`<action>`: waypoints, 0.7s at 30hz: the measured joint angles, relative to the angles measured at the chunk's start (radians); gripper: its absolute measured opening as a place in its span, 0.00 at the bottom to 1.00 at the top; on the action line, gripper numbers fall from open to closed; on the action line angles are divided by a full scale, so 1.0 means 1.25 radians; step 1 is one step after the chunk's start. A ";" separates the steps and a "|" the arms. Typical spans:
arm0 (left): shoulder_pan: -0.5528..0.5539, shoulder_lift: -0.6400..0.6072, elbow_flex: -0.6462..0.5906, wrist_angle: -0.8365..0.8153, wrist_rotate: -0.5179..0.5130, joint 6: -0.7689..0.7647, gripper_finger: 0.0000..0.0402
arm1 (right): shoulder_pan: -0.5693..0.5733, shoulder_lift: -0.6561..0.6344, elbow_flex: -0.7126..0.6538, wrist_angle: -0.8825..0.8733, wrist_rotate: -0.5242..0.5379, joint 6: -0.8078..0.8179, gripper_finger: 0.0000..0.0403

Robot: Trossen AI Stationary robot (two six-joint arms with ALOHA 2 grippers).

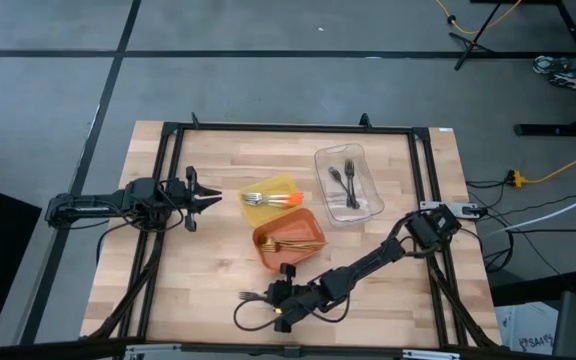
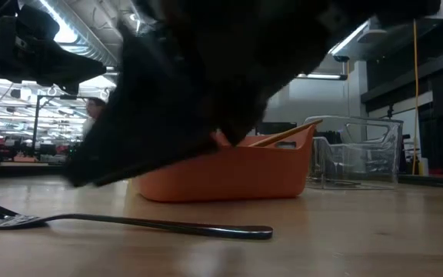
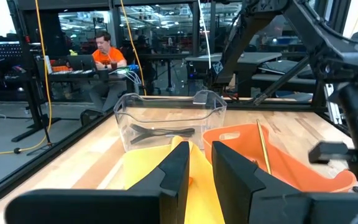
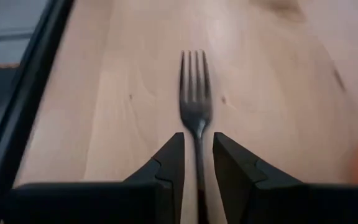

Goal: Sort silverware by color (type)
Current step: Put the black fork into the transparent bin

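**Right gripper coming down above a black fork at the table's near edge**

I have the right gripper (image 1: 280,300) low over the table (image 1: 208,270), near its front edge, just in front of the orange tray (image 1: 290,240). In the right wrist view, a black fork (image 4: 195,106) lies flat on the wood with its tines pointing away from the gripper, and its handle runs back beneath the two fingers (image 4: 166,162). The fingers are still above the handle, lined up over it with a thin gap visible, so they are not pinching it yet. In the low view the fork rests on the table, not lifted.

My left gripper (image 1: 200,197) waits above the table's left side, just beside the yellow tray (image 1: 268,200), its fingers slightly apart and holding nothing.

The yellow tray holds orange-handled forks (image 1: 273,198). The orange tray holds gold forks (image 1: 293,245). The clear tray (image 1: 348,183), toward the back right, holds black forks (image 1: 343,180).

Beyond the table, a person in an orange shirt (image 3: 107,56) sits at a desk.
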 joint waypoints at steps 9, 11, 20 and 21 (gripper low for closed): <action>0.000 0.000 0.000 0.000 -0.002 0.000 0.16 | 0.001 0.038 0.000 0.033 0.015 -0.001 0.19; 0.000 0.000 0.000 0.000 -0.002 0.000 0.16 | 0.001 0.041 0.001 0.038 0.014 -0.001 0.19; 0.000 0.000 0.000 0.000 -0.002 0.000 0.16 | -0.003 0.055 0.002 0.038 0.011 0.008 0.19; 0.000 0.000 0.000 0.000 -0.002 0.000 0.16 | -0.003 0.055 0.002 0.035 0.010 0.008 0.19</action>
